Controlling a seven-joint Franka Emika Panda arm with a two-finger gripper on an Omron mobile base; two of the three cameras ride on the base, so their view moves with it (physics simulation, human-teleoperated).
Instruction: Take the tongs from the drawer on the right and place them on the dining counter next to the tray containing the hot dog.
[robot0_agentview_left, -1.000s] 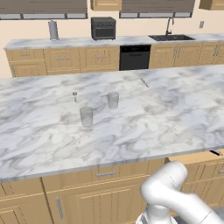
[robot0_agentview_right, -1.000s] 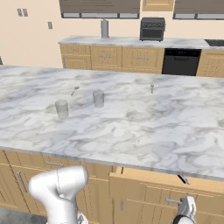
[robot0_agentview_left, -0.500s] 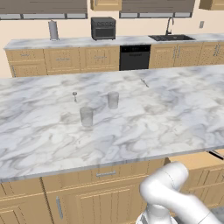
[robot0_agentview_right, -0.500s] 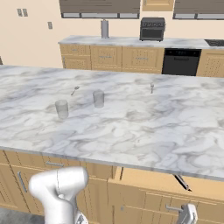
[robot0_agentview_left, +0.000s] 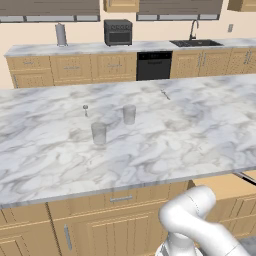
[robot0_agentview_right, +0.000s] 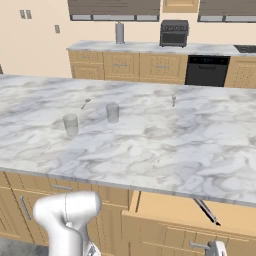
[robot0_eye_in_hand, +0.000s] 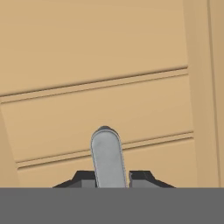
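At the bottom of the hand view, the pincer (robot0_eye_in_hand: 107, 177) was clenched on a silver bar handle (robot0_eye_in_hand: 106, 155), its dark tips flanking the bar against the panelled oak front. Low in the right base view, that handle (robot0_agentview_right: 201, 245) sat on the front of the drawer (robot0_agentview_right: 165, 207), which stood pulled out from under the worktop's edge. Inside it, toward the lower right of the frame, lay the tongs (robot0_agentview_right: 206, 211), dark and slender, angled across the drawer floor, untouched. Beyond, the dining counter (robot0_agentview_right: 150, 135) of white marble spread across the middle of the frame, carrying two glasses (robot0_agentview_right: 70, 124). Judging from this, the drawer was open; releasing the handle, lifting the tongs and setting them on the worktop beside the tray were all left to do.
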